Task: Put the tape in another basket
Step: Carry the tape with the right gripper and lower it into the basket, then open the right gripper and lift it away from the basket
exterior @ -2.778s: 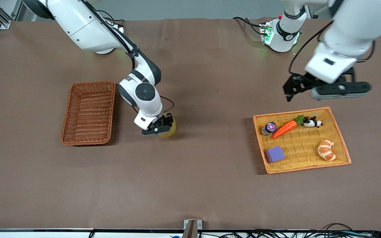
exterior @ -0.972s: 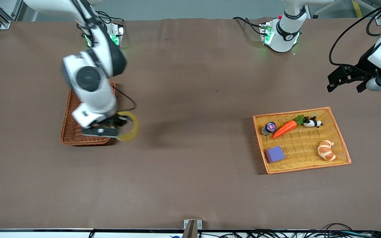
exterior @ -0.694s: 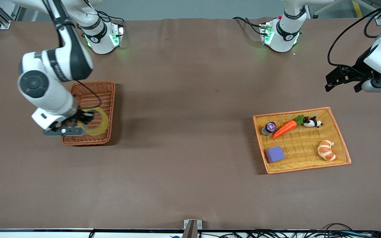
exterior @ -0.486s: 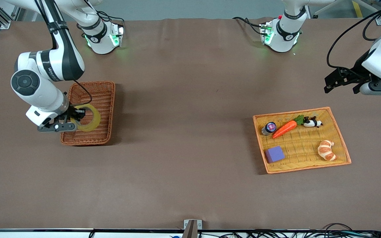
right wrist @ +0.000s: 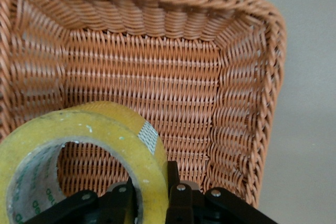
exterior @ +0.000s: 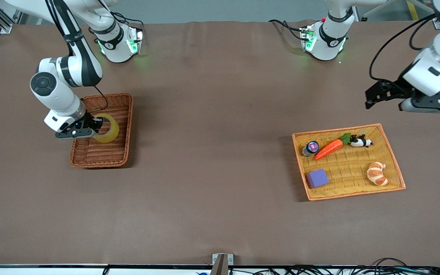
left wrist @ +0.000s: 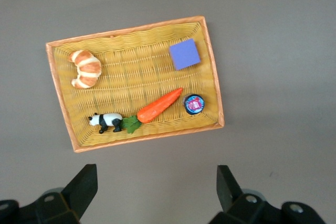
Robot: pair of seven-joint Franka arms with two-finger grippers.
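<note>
My right gripper (exterior: 94, 128) is shut on the wall of the yellowish tape roll (exterior: 107, 130) and holds it over the reddish-brown wicker basket (exterior: 122, 114). In the right wrist view the tape (right wrist: 100, 135) fills the foreground, one finger inside its hole and one outside, with the basket (right wrist: 173, 77) under it. My left gripper (exterior: 386, 95) is open and empty, up in the air over bare table by the yellow tray; in the left wrist view its fingertips (left wrist: 85, 184) stand wide apart.
A flat yellow tray with an orange rim (exterior: 393, 160) sits toward the left arm's end and holds a carrot (exterior: 329, 148), a toy panda (exterior: 360, 141), a croissant (exterior: 377, 173), a purple block (exterior: 316, 178) and a small round tin (exterior: 311, 147).
My right gripper lifted the tape off the mid-table and carried it to above the wicker basket. My left arm swung away from the tray, then drifted slightly back.
</note>
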